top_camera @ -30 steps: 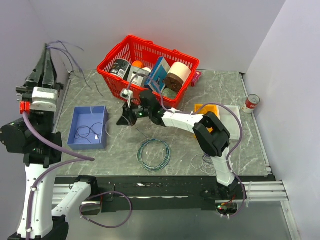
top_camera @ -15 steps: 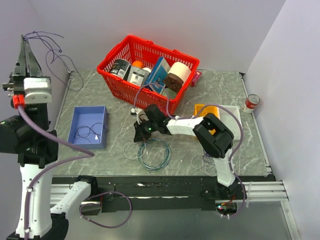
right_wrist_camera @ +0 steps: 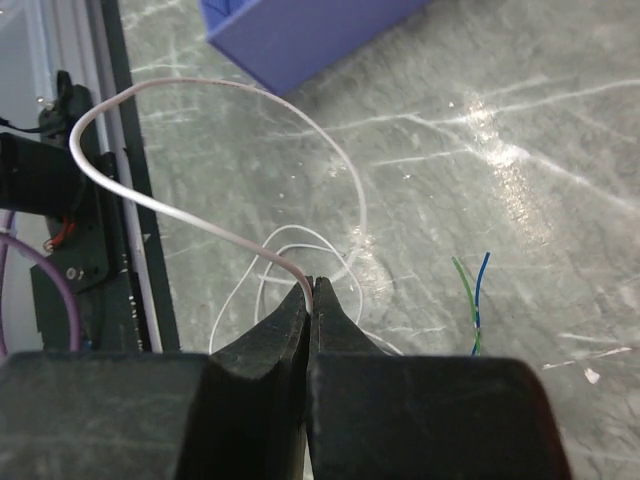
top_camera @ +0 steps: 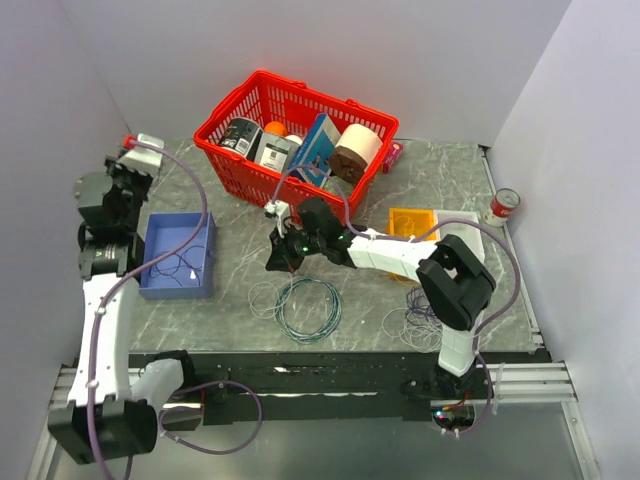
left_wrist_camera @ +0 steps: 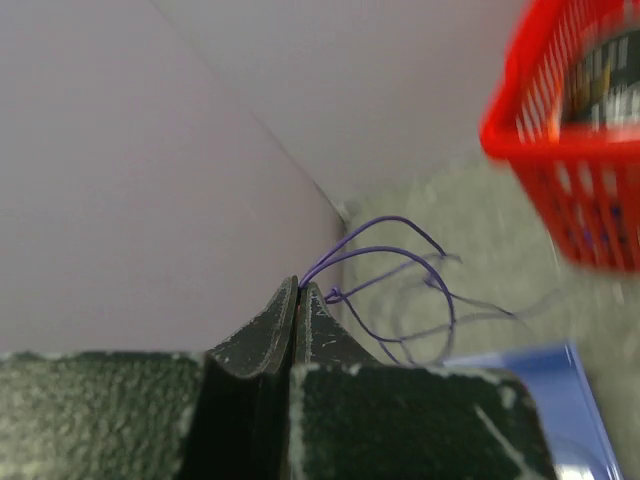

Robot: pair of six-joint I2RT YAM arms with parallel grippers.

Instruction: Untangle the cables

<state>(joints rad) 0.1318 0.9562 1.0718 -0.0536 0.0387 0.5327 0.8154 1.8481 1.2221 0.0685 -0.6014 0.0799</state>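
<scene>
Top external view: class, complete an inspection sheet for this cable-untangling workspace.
Surface: grey marbled tabletop
Job's things: thin purple wire; thin white wire; thin dark wire in blue plastic tray; scribbly wire loops front right
Clutter: red plastic basket of packages; orange open tray
Grippers: left gripper jaws shut on purple wire; right gripper jaws shut on white wire
Cables: neat teal cable ring; lilac arm hoses
Surroundings: plain white walls; red-labelled can at right

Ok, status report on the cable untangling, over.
Left tool shut on purple wire, near blue tray. Right tool shut on white wire, low over table. Teal coil and red basket close by right tool.
</scene>
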